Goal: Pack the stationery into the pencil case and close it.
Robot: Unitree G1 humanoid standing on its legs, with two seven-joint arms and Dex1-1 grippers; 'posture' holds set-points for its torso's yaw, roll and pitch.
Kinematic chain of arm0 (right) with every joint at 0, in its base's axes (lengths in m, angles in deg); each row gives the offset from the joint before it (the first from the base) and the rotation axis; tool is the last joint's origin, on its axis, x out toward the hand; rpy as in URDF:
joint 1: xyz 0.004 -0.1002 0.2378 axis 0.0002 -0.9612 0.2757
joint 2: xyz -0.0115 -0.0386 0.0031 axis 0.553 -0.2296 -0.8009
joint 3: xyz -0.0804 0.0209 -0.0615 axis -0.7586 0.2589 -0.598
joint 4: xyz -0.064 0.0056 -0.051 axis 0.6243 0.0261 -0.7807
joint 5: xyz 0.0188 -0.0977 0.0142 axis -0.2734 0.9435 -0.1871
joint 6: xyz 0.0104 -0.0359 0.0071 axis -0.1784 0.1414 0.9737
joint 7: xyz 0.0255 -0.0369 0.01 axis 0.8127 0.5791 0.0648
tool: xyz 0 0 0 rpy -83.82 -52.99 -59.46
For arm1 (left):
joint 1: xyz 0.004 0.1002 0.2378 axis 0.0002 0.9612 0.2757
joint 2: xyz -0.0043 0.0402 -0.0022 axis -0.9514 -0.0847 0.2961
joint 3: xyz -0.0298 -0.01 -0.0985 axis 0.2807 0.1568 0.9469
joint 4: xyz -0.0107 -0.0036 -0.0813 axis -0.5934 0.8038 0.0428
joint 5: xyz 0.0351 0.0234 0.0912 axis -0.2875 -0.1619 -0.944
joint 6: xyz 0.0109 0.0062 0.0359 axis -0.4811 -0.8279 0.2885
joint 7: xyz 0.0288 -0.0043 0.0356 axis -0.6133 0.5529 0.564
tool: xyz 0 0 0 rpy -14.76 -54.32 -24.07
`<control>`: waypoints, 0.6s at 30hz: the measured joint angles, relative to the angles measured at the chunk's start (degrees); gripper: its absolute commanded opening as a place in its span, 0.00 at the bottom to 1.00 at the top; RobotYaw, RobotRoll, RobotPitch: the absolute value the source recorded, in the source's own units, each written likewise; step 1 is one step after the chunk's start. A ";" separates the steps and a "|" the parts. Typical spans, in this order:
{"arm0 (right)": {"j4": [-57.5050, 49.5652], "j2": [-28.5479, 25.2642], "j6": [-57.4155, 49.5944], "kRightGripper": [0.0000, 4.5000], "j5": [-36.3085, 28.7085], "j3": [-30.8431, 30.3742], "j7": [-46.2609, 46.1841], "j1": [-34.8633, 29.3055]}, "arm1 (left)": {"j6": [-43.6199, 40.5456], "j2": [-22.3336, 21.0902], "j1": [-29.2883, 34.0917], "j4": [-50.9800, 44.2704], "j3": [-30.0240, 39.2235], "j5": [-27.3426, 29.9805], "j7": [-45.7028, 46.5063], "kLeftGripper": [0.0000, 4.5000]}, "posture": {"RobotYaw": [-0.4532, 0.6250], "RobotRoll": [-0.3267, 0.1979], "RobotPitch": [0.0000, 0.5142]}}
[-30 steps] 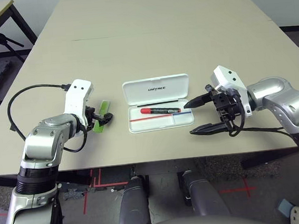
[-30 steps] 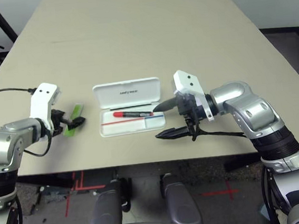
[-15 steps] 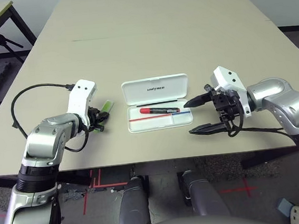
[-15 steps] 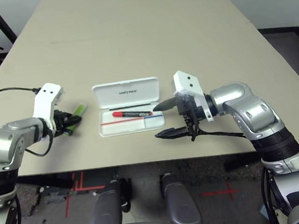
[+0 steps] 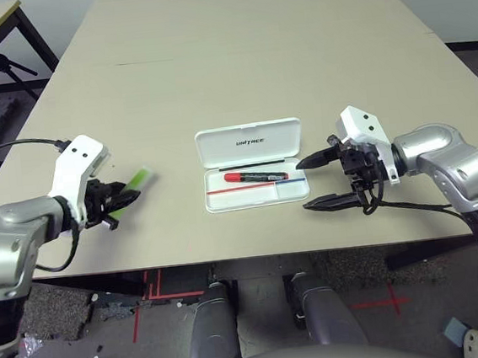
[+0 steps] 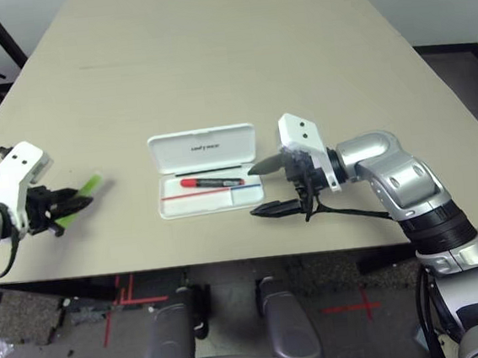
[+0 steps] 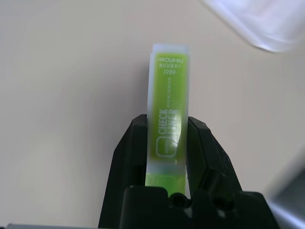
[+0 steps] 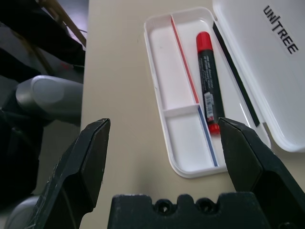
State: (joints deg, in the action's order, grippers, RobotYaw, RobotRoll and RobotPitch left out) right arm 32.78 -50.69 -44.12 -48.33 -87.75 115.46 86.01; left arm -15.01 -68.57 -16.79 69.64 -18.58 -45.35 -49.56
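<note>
The left gripper [image 5: 114, 204] sits at the lower left of the head view, its two black fingers [image 7: 131, 152] clamped on the lower half of the lime-green highlighter [image 5: 134, 183], which sticks out past the fingertips up and to the right. A second ago the highlighter lay on the table [image 5: 236, 61] closer to the pencil case, with the gripper spread wide around it. Since then the fingers have closed on it and the arm has pulled back toward the left edge of the picture, so the highlighter now shows well apart from the case.

At lower right, the right gripper [image 5: 317, 182] has hardly moved. Its fingers [image 8: 83, 162] are spread wide with nothing between them, just beside the right end of the case.

In the middle, the white pencil case [image 5: 258, 196] lies open and unmoved, its lid folded back toward the top of the frame. The red marker [image 5: 256, 176] lies in the tray's far compartment, as before.
</note>
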 measured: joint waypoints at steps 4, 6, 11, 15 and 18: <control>1.74 -0.32 0.66 1.00 0.93 0.03 0.08 -0.03 | 1.50 -1.47 0.00 -2.60 0.11 0.58 -1.96 0.24 | 0.43 0.62 0.28; 1.87 -0.95 0.82 1.00 0.92 0.23 0.32 -0.34 | 1.77 -1.49 -1.79 -3.69 -0.78 0.53 -1.89 0.24 | 0.43 0.62 0.28; 1.96 -3.07 1.17 1.00 0.53 1.26 1.47 -1.63 | 1.81 -1.07 -8.96 -6.68 -7.68 0.07 -1.66 0.24 | 0.42 0.62 0.28; 2.03 -4.70 1.42 1.00 0.18 2.93 2.13 -2.30 | 1.78 1.83 -15.38 -7.58 -15.27 -1.16 -1.07 0.24 | 0.40 0.62 0.28; 2.39 -5.56 1.63 1.00 0.07 4.24 2.21 -3.68 | 1.80 3.88 -19.65 -7.33 -19.13 -2.24 -1.02 0.24 | 0.39 0.62 0.28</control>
State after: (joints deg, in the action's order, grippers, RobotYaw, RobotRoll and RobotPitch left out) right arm 35.17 -56.26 -42.50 -48.26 -83.51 117.67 82.34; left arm -13.20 -64.69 -36.44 62.31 -37.71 -47.58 -50.58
